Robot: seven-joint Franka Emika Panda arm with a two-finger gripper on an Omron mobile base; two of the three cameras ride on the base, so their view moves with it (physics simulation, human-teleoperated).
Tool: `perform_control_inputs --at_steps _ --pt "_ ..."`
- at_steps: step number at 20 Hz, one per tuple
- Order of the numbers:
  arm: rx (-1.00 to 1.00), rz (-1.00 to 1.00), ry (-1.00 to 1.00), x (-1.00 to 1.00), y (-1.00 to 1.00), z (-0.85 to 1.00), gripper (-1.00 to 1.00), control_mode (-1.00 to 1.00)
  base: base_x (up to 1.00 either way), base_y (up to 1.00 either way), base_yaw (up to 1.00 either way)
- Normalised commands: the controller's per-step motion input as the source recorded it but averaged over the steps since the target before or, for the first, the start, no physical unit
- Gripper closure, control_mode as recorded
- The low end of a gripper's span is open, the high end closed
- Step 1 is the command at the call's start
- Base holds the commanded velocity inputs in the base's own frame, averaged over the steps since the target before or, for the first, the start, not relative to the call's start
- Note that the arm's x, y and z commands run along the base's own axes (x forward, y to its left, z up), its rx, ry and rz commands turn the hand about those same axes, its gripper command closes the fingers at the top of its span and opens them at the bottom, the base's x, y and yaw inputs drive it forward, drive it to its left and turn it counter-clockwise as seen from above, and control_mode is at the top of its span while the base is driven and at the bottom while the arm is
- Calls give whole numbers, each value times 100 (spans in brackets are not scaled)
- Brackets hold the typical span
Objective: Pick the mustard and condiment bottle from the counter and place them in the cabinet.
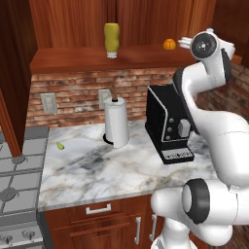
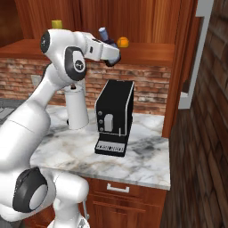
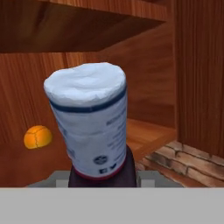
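In the left base view, the mustard (image 1: 112,40) is seen standing cap down on the plank shelf of the cabinet (image 1: 73,58), in the upper middle of the frame. A small orange fruit (image 1: 169,44) is seen on the same shelf to its right, well apart from it. The arm's upper joint is raised at the upper right, just beside the fruit. Below, on the counter (image 1: 121,170), a paper towel roll (image 1: 116,124) stands upright in the middle, a black coffee machine (image 1: 168,124) to its right, and a small green item (image 1: 60,145) lies near the stove (image 1: 19,180) at the left edge. Two wall outlets (image 1: 48,103) are set in the brick wall.

In the right base view, the gripper (image 2: 109,46) is held at shelf height in the upper middle, shut around the condiment bottle (image 2: 105,36), whose pale cap sticks up and left. The orange fruit (image 2: 123,42) lies just to the right of it. The coffee machine (image 2: 115,116) stands directly beneath.

In the hand view, the bottle's pale cap (image 3: 89,118) is seen close up at centre, its dark body clamped at the bottom. A dark band rings the cap; the small print on it cannot be read. The fruit (image 3: 37,136) lies at the lower left on the shelf.
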Motion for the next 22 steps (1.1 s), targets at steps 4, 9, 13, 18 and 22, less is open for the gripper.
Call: perform_control_inputs --at_steps 4,9,13,18,22 --pt "7 0 1 56 -11 -2 100 -100 0 0 0" --pt "5 0 2 46 -7 -7 100 -100 0 0 0" --pt "4 0 1 38 -6 -10 100 -100 0 0 0" --pt "3 0 1 39 -8 -7 100 -100 0 0 0" --pt "0 0 0 38 -11 -4 100 -100 0 0 0"
